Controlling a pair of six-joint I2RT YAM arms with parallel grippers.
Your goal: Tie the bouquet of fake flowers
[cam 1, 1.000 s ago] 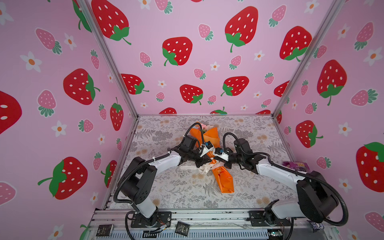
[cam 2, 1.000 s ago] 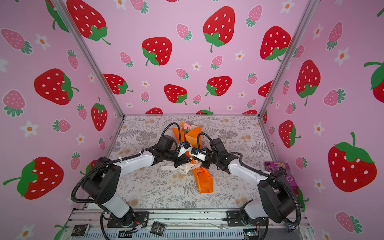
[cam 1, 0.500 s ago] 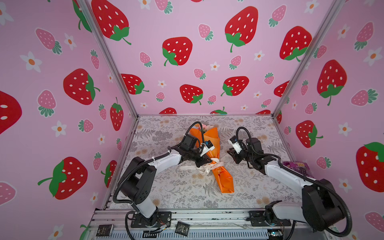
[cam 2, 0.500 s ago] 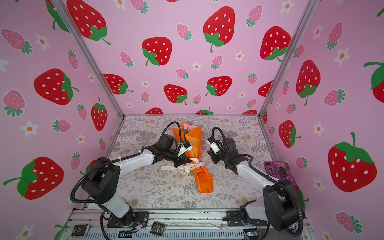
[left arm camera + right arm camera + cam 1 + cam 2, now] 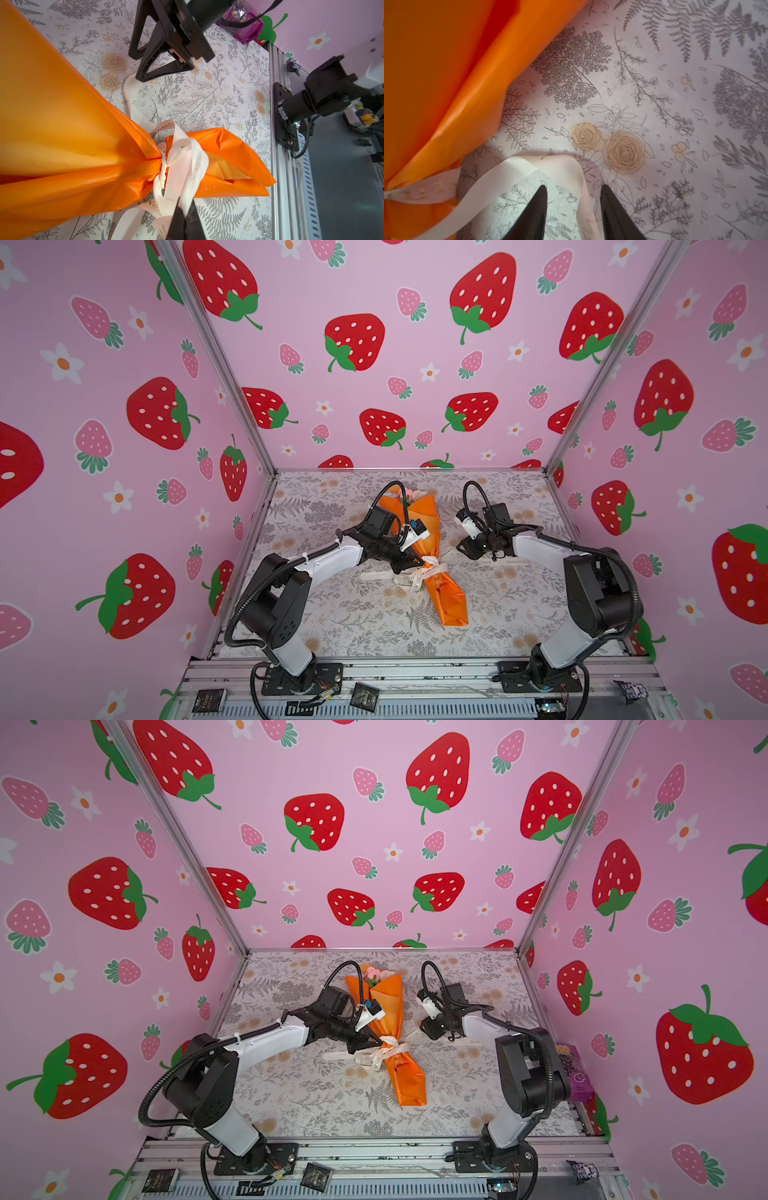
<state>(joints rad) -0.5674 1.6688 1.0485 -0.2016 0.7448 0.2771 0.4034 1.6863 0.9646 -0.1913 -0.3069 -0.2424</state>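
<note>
The bouquet of fake flowers (image 5: 446, 597) (image 5: 405, 1081) lies on the table in an orange paper cone, pink blooms (image 5: 376, 972) at its far end. A cream ribbon (image 5: 432, 564) (image 5: 187, 158) is knotted round the cone's narrow waist. My left gripper (image 5: 417, 566) (image 5: 374, 1046) (image 5: 186, 204) is shut on a strand of that ribbon right by the knot. To the right of the cone, my right gripper (image 5: 461, 547) (image 5: 424, 1029) (image 5: 573, 187) stands open. A slack ribbon loop (image 5: 517, 170) lies on the table under and between its fingers, not clamped.
A purple snack packet (image 5: 575, 1073) (image 5: 241, 25) lies at the table's right edge beside the right arm's base. An aluminium rail (image 5: 415, 672) runs along the front, and pink strawberry walls close in the other three sides.
My right gripper has opened, let go of the ribbon and drawn back to the right, away from the cone. The left gripper stays shut at the knot.
</note>
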